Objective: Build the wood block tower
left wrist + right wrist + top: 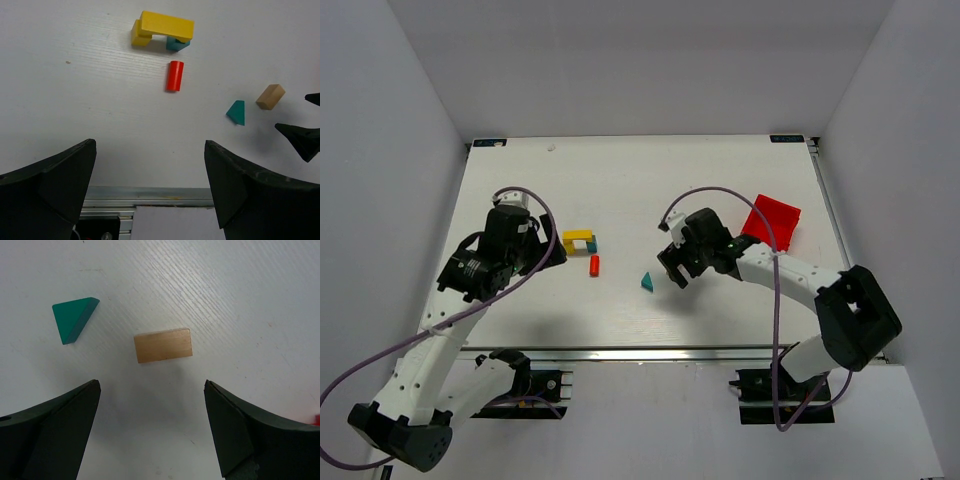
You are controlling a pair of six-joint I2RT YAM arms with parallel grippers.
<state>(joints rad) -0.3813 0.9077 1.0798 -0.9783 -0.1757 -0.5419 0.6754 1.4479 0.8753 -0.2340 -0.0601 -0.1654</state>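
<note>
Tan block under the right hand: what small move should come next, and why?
Probably lower the right hand straight down around the tan block, ready to grip it. The hand is open and empty above it, the block lies flat and roughly centred between the fingers, and the teal triangle sits apart from it.

arch (pixel 165 26): yellow | cube (pixel 177 44) at its right end: teal | round block (pixel 174 76) near it: red | triangle (pixel 74 318): teal | plain block (pixel 163 345): tan wood | bin (pixel 772 218) far right: red | table (pixel 620 170): white, finely ribbed | cables (pixel 720 190): purple
</note>
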